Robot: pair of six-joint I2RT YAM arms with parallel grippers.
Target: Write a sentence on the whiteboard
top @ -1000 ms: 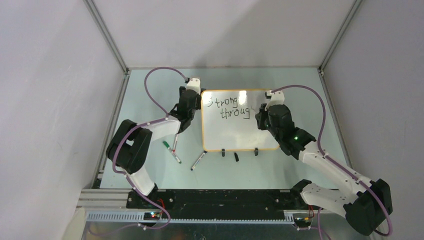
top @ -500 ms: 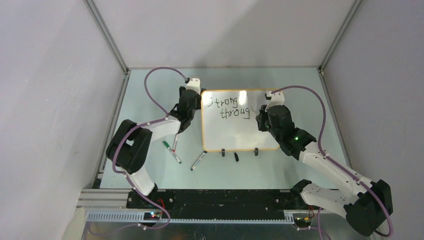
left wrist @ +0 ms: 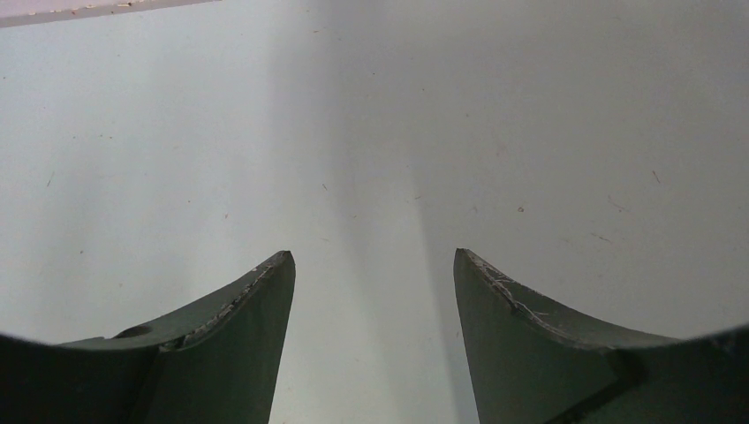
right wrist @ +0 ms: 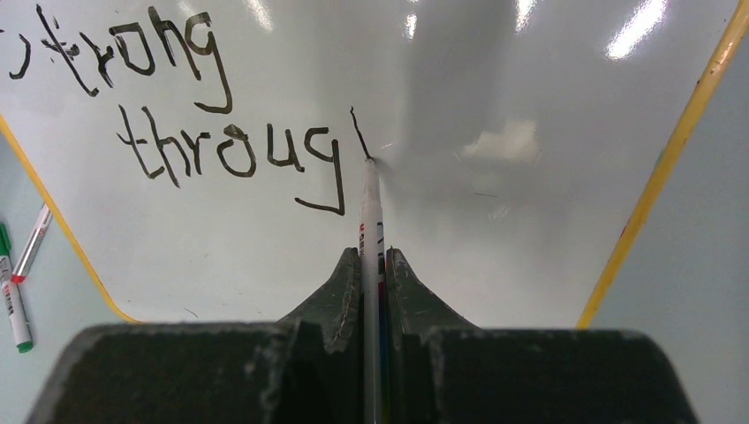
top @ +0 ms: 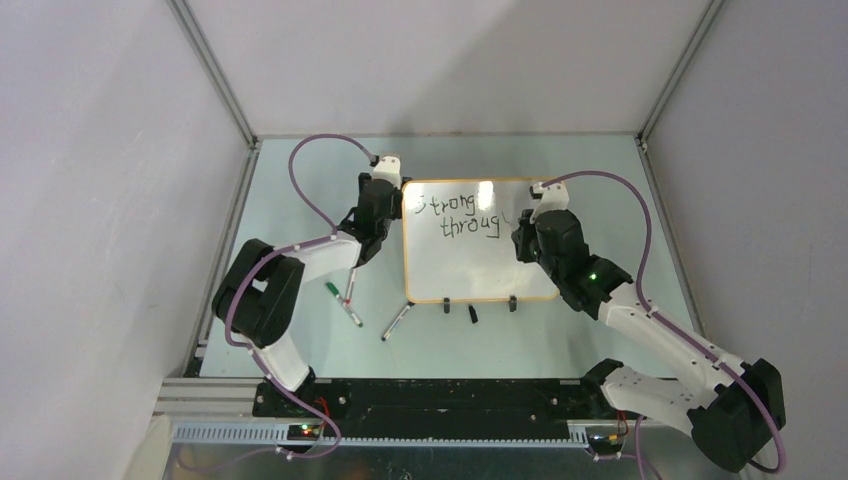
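Overhead view from above and behind the arm bases [top: 288,372], looking down on the whole table [top: 300,190] and whiteboard [top: 480,268], left wrist view close over the table surface between its fingers [left wrist: 234,340], right wrist view close along a marker [right wrist: 371,216] onto the whiteboard's lettering [right wrist: 221,146], also visible overhead.

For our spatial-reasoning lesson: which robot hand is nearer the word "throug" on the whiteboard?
Right. The right hand holds a marker whose tip meets the whiteboard just after "throug". The left hand sits open off the board's left edge.
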